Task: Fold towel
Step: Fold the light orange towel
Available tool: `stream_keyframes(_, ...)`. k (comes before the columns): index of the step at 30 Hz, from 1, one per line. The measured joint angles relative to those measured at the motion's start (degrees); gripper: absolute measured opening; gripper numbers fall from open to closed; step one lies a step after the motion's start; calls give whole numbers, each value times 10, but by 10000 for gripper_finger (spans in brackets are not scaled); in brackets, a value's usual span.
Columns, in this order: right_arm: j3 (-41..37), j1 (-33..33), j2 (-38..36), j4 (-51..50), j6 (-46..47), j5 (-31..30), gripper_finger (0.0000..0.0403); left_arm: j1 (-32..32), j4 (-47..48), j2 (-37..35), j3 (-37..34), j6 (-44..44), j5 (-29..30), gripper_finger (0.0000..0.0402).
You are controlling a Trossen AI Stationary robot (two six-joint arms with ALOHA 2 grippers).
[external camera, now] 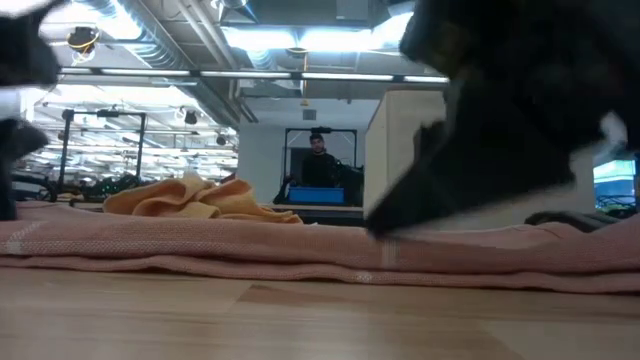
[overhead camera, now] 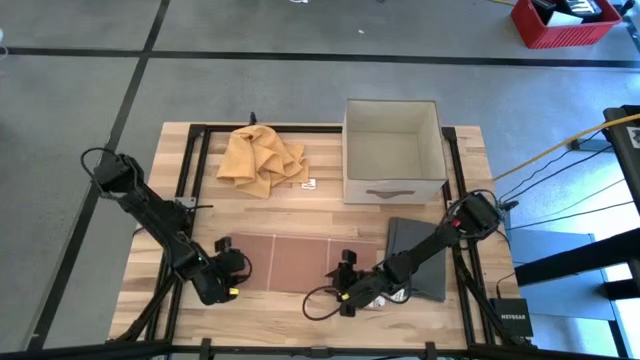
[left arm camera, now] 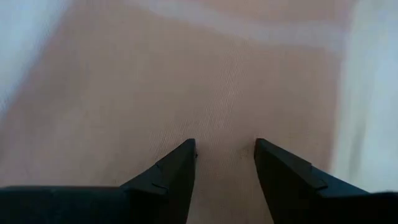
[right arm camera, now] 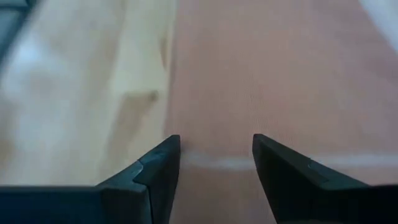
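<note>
Flat woven pink towel, pale-striped rectangle; left gripper and right gripper released at its ends

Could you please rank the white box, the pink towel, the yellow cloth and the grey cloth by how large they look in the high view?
1. Pink towel and white box: look alike, not ranked.
2. Yellow cloth.
3. Grey cloth, partly hidden by the right arm.

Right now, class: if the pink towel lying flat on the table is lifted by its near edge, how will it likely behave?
The pink towel would probably droop, since its edge already ripples in the low view. It looks thin, so likely light. Its woven surface probably grips rather than slips.
</note>
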State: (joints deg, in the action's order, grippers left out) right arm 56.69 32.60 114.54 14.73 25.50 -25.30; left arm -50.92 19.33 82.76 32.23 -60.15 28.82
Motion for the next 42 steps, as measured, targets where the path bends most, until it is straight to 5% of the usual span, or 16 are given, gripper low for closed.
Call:
stream_keyframes(12,1,0,14,-23,-27,13,204,-2,52,12,12,-49,-20,156)
stream_keyframes(18,18,-5,-41,-62,-52,13,204,25,58,-55,59,26,3,156)
stream_keyframes(24,68,-9,-132,-250,-43,-3,204,83,55,-139,95,145,19,156)
stream_keyframes(33,104,-7,-203,-492,201,20,239,199,58,-208,95,171,-30,156)
stream_keyframes(42,47,-10,-202,-537,390,148,280,200,55,-178,95,132,-30,156)
